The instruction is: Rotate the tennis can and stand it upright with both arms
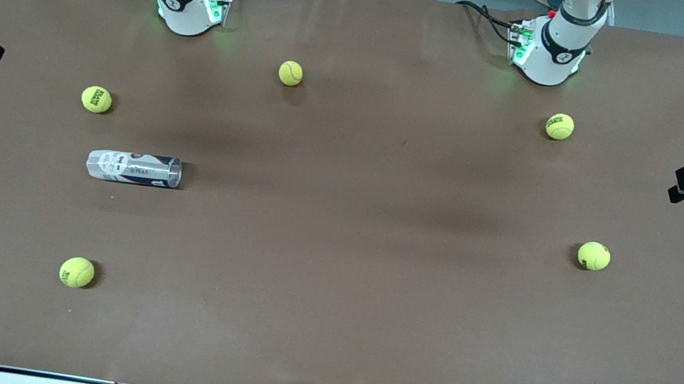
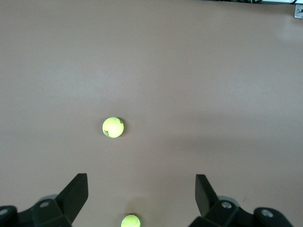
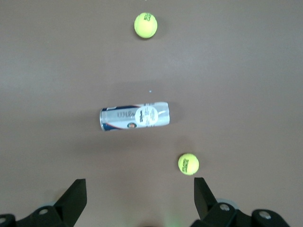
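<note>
Clear plastic cylindrical tennis can (image 3: 134, 116) lying sideways on brown surface (image 1: 330, 271) below raised, open, empty right pincer (image 3: 137, 201), left pincer (image 2: 141, 196) likewise open, empty

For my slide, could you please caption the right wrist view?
Open right end effector high over the tennis can, lying on its side between two tennis balls.
</note>
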